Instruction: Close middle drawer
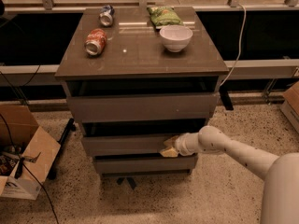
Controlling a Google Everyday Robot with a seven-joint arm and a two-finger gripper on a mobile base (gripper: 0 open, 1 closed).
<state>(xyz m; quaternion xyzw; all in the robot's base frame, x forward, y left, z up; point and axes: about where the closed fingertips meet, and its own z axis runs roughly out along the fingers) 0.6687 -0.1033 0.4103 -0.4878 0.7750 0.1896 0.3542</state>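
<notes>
The middle drawer [124,144] is a wide, shallow grey-brown panel with no handle, between the taller top drawer front [140,107] and the dark bottom drawer front [140,164]. It stands slightly out from the cabinet, with a dark gap above it. My gripper [169,146] is at the end of the white arm [224,148], which reaches in from the lower right. It rests against the right part of the middle drawer's front panel.
On the cabinet top [140,55] are a white bowl [175,37], a green chip bag [163,17], a red can [96,41] on its side and a second can [106,15]. An open cardboard box [23,153] sits on the floor at left. Cables hang at right.
</notes>
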